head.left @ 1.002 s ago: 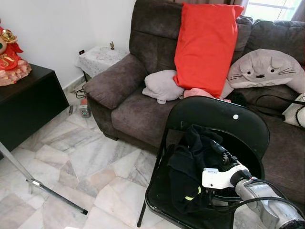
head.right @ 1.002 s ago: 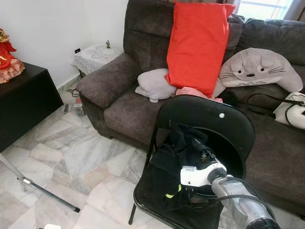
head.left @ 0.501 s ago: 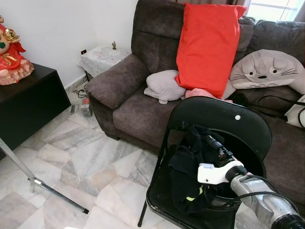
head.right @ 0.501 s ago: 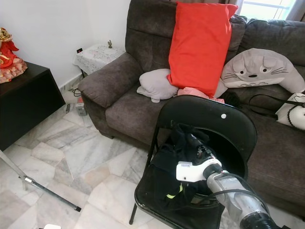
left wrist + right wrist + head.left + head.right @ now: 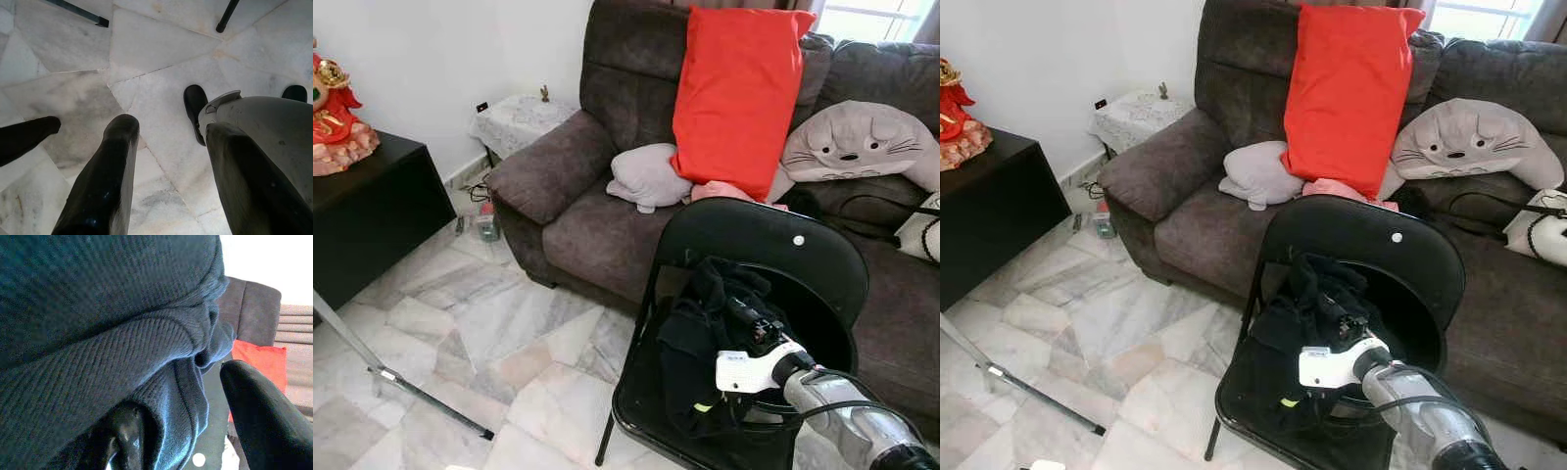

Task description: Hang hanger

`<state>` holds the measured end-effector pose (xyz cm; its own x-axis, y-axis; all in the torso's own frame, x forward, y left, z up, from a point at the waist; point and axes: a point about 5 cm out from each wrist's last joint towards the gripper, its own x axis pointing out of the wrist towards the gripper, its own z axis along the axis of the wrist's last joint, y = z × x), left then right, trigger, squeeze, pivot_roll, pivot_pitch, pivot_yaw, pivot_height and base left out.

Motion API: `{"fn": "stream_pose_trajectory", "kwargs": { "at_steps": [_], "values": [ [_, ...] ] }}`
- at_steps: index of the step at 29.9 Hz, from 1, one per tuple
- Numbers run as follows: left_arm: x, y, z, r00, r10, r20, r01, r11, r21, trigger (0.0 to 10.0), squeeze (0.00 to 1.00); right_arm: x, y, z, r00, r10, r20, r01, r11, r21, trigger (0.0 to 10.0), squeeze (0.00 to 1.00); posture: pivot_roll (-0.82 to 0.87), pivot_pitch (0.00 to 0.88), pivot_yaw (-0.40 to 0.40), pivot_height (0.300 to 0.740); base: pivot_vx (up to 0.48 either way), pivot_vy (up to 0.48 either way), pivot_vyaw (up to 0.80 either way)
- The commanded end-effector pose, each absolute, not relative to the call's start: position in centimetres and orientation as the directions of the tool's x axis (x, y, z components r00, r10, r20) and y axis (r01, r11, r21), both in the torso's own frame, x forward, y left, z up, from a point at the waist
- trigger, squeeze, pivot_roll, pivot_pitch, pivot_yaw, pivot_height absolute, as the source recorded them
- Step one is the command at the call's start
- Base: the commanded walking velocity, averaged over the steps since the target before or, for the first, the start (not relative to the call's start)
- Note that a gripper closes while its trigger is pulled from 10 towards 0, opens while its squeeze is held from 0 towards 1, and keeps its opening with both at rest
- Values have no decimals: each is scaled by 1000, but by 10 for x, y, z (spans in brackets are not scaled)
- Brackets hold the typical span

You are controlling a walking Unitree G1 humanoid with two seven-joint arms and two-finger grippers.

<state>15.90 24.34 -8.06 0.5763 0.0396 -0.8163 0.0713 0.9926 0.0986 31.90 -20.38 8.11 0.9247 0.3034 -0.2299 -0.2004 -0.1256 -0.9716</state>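
A big brown sofa [image 5: 607,196] runs across the top of the frame from the centre to the right edge, with a tall red cushion [image 5: 739,93] leaning upright against its back. To the right of that lies a grey cat-faced plush pillow [image 5: 857,142], and to its lower left a smaller pale grey cushion [image 5: 646,176] sits on the seat. At the left edge stands a black cabinet [image 5: 367,211] with a red and gold figurine [image 5: 337,117] on top. Pale marble floor [image 5: 489,333] fills the lower left, crossed by a thin metal stand leg [image 5: 401,382].

In the lower right, in front of the sofa, stands a black folding chair [image 5: 773,250]. A dark garment [image 5: 700,343] with a small yellow-green mark is heaped on its seat. I cannot pick out a hanger among the cloth.

The right gripper [image 5: 744,318] reaches in from the lower right corner and is pushed into the top of the heap. In the right wrist view its fingers [image 5: 259,421] stand apart, with the knitted cloth pressed against and between them; whether they truly grip it I cannot tell.

In the left wrist view, the left gripper [image 5: 164,161] hangs over the floor, fingers spread and holding nothing.
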Motion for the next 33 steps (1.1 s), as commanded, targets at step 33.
{"fn": "stream_pose_trajectory", "kwargs": {
  "at_steps": [33],
  "values": [
    [152,245,-83,554,44,-831,72,992,101,10000,0,324,-205,86,962,219,-161,-204,190,-960,0,0,28,71,28,740,0,0,0]
  ]
}}
